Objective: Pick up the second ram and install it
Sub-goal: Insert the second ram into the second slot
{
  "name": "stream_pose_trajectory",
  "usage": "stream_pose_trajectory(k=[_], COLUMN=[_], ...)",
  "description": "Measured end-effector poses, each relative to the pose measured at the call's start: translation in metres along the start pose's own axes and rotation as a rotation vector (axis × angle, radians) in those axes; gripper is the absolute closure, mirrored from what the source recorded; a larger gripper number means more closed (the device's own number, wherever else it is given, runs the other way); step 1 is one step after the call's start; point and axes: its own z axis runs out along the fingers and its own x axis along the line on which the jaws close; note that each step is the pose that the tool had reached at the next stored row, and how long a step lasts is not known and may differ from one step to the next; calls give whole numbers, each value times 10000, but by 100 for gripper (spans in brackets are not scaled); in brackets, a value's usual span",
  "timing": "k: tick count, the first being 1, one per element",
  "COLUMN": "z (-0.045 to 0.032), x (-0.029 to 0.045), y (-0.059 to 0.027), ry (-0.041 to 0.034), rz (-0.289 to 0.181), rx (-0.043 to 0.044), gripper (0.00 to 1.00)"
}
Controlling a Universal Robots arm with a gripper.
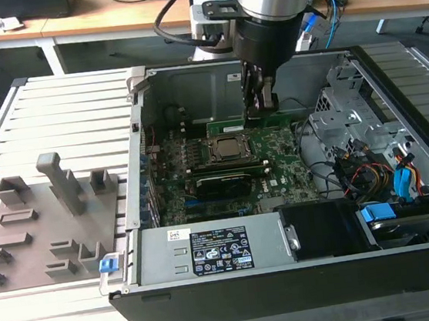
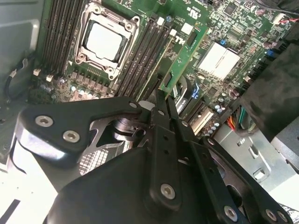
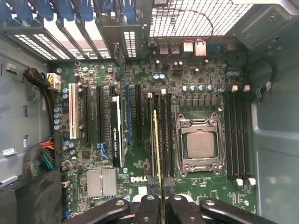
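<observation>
Holds the second ram (image 2: 184,56) clamped near its middle in the pincer (image 2: 166,95), reaching past the fingertips over the black memory slots (image 3: 164,135) beside the processor socket (image 3: 198,144). Risks bending or missing its slot if pressed while tilted. Shows a printed label (image 1: 219,251) on a silver metal panel of the open case, well away from the pincer, left unread.
</observation>
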Motion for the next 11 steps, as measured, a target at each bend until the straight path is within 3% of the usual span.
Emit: stream_pose_trajectory(k=[11], z=[132], x=[-59], y=[-4], ry=[0], rz=[0], rx=[1], gripper=[86])
